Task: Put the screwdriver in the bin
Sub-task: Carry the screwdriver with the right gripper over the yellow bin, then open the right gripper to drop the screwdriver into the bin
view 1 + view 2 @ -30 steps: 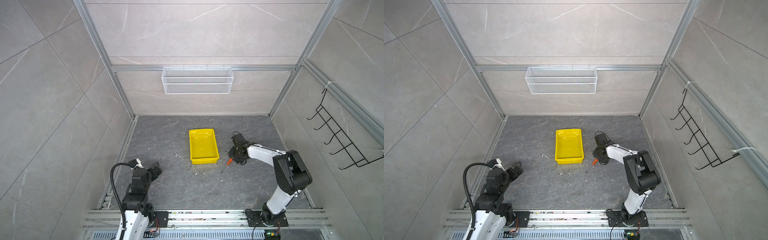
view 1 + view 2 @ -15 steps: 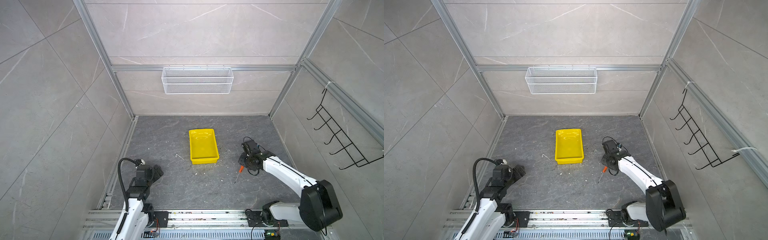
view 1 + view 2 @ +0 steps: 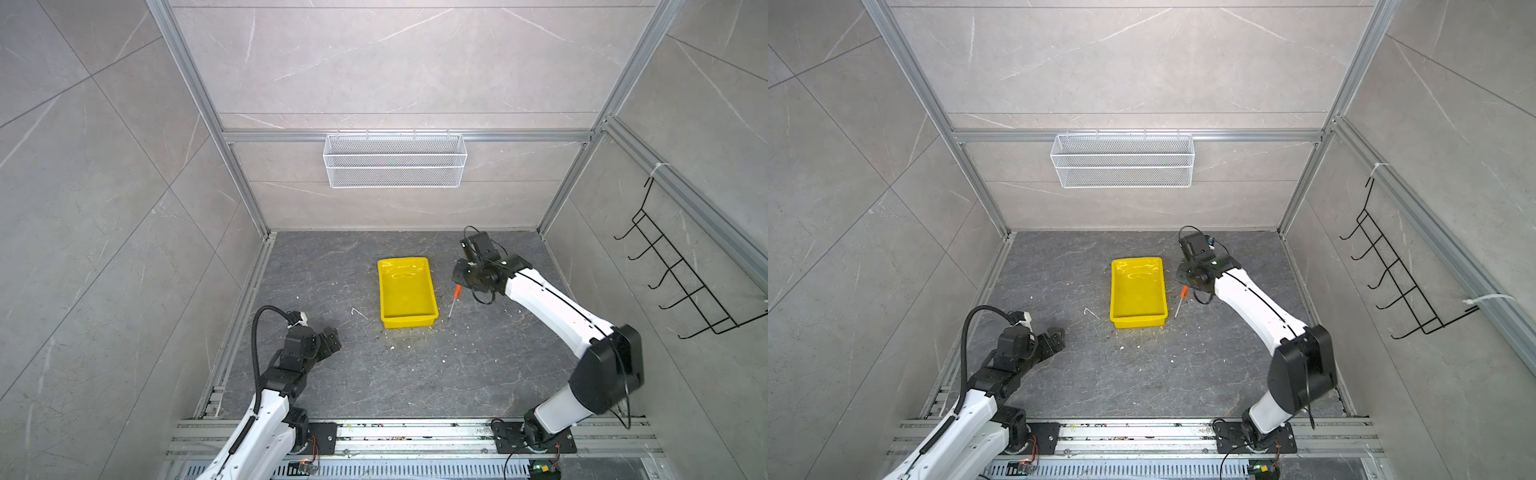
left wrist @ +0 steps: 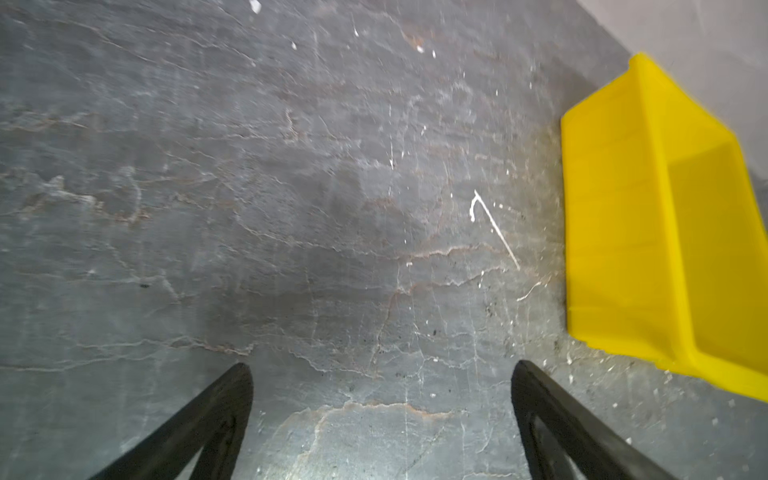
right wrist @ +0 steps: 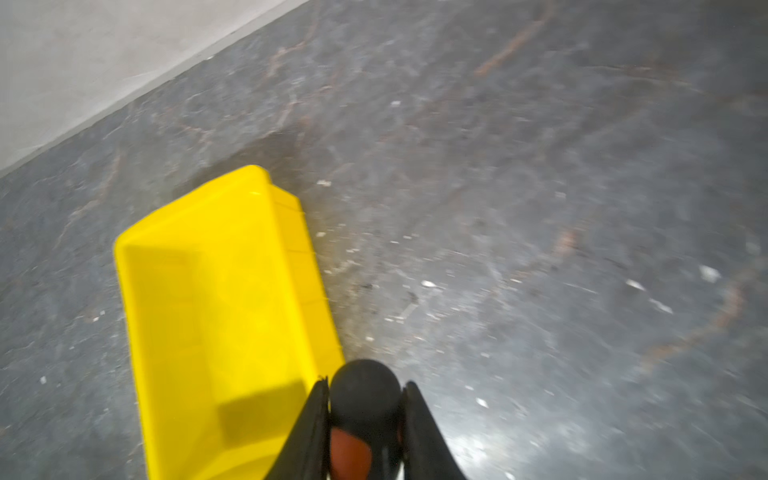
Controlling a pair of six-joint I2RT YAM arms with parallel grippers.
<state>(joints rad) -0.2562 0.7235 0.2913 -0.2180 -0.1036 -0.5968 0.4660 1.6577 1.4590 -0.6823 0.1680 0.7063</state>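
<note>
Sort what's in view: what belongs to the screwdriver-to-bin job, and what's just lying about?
Job:
- screwdriver, gripped in the right claw
- yellow bin

Lying about:
- white mesh basket on the back wall
- black hook rack on the side wall
- thin white bent piece on the floor
- left claw, open, holding nothing

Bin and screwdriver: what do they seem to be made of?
The bin looks like moulded plastic: uniform bright yellow, with glossy glare inside. On the screwdriver, the orange handle and matte black cap look like plastic or rubber, unclear which. The thin grey shaft is probably metal.
</note>
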